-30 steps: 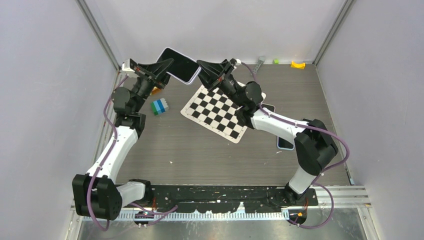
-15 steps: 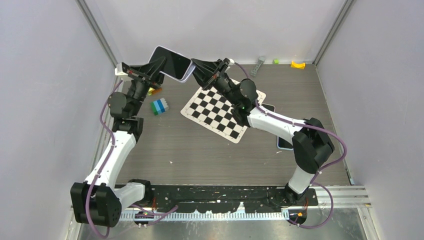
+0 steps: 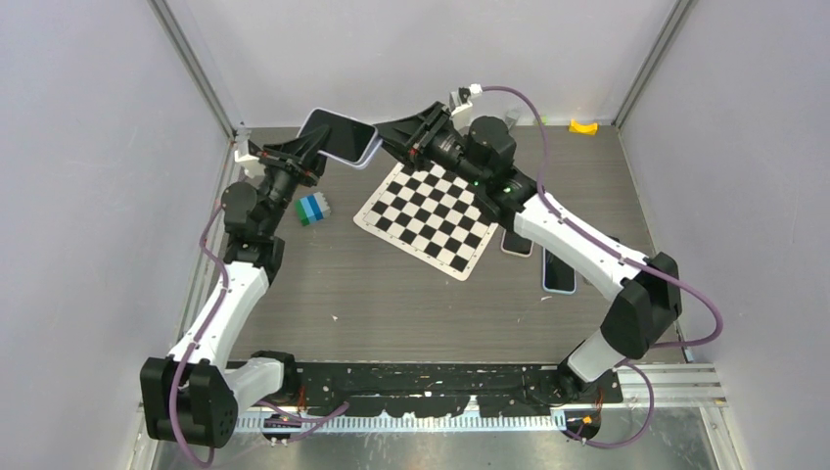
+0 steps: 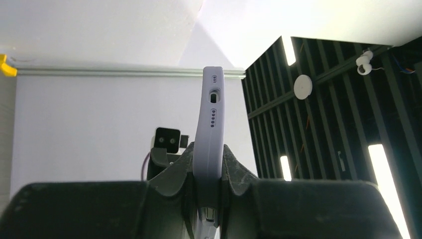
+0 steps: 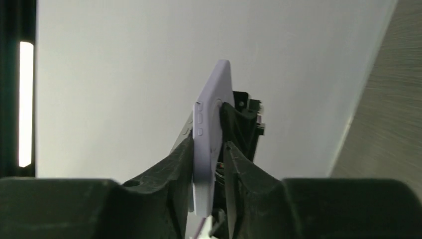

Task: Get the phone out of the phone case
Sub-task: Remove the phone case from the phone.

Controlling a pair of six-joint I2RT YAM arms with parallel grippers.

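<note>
Here the dark-screened phone, inside its lilac rubbery case, is held above the grey wooden tabletop at eleven o'clock. The left fingers pinch one end, right fingers sit open around the opposite end, probably so each can pull against the other.
</note>
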